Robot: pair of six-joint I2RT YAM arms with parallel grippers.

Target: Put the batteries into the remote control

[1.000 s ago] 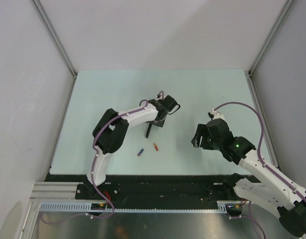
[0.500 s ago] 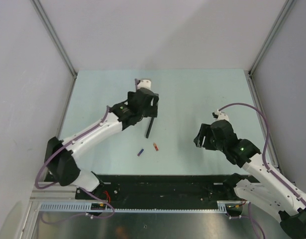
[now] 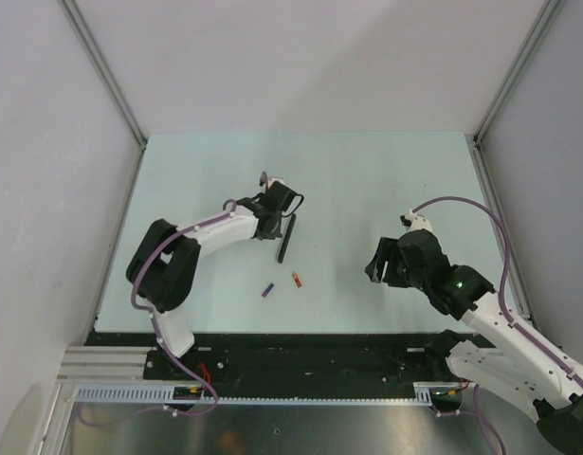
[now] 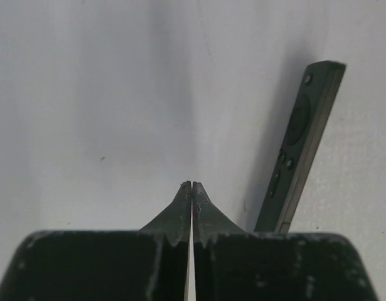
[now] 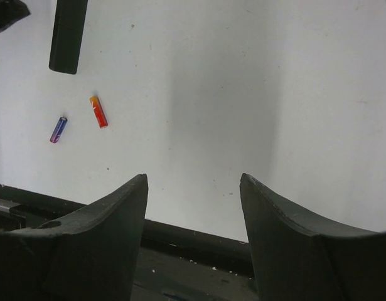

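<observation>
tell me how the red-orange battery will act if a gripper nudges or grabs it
The red-orange battery is a small cylinder lying on its side on the smooth table, so a sideways nudge would probably roll it. It looks rigid, so it should not bend in a grip.

Overhead, two wrist views; shared remote control [image 3: 286, 238]
</observation>
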